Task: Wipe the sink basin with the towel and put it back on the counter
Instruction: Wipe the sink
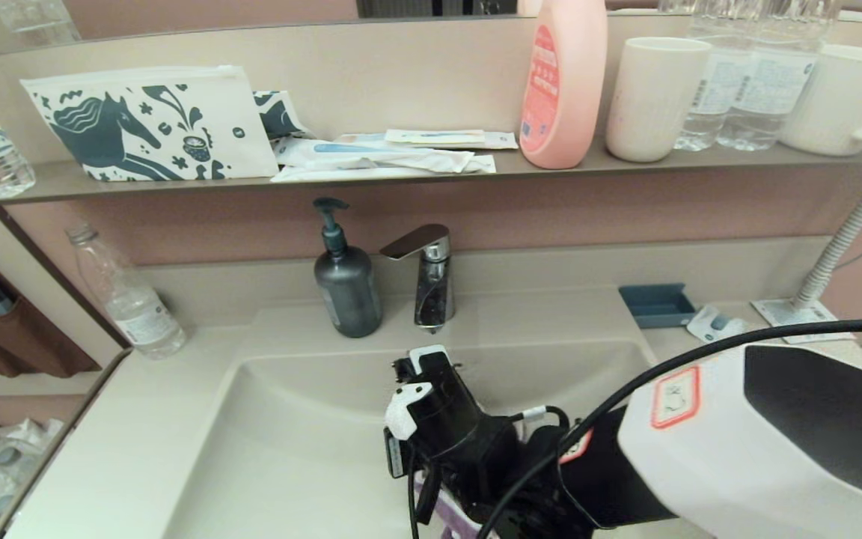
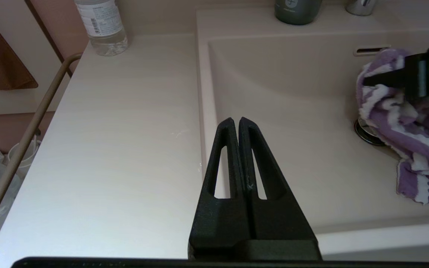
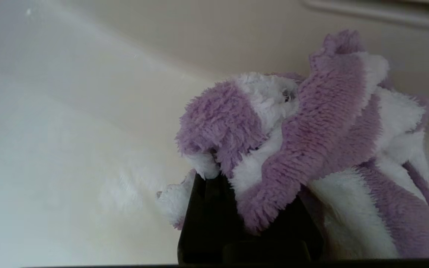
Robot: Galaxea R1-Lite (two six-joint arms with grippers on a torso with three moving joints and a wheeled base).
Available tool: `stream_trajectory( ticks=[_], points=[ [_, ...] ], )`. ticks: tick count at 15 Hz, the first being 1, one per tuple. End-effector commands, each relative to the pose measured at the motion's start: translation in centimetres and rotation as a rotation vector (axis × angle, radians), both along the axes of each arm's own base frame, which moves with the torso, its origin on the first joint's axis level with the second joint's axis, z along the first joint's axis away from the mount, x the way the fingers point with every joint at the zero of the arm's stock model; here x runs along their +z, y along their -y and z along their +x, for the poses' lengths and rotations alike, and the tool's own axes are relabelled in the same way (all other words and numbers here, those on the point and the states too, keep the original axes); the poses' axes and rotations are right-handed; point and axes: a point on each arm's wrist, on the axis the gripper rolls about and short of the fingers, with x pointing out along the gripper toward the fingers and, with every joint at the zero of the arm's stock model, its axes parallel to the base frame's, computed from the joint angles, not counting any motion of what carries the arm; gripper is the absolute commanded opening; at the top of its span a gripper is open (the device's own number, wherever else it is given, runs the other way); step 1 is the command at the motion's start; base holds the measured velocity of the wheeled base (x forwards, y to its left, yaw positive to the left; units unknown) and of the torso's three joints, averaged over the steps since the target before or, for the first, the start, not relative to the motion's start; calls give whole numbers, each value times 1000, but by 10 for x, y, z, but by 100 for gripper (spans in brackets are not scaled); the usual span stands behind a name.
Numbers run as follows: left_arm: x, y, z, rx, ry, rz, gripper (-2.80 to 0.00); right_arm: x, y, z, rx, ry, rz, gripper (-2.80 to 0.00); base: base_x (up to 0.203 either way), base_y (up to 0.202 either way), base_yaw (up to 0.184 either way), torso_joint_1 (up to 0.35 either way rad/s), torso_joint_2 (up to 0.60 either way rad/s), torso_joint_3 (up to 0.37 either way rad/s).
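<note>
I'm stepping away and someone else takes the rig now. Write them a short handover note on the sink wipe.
Right end effector: down in the sink basin, shut on the towel, which is bunched over the drain plug.
Left end effector: shut, empty, parked above the basin's edge beside the counter.
Done: towel picked up and brought into the basin.
Left: finish wiping, then lay the towel back on the counter.
</note>
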Motion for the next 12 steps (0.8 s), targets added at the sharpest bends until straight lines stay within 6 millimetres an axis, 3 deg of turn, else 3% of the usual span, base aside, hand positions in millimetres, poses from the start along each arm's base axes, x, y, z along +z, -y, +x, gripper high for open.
stream_trajectory(
  ticks=[1,3,6,12],
  points=[
    [0,0,0,0,-1,1,-280,-28,-11,7,-3,25,-17,-280,0,0,0,0,0,0],
    [0,0,0,0,-1,0,-280,-35,-14,12,-12,72,-22,-280,0,0,0,0,0,0],
    [0,0,0,0,-1,0,-280,-37,-4,25,-57,90,-35,-280,0,0,0,0,0,0],
    [0,0,0,0,-1,0,-280,-40,50,40,-143,126,-81,-280,0,0,0,0,0,0]
  ],
)
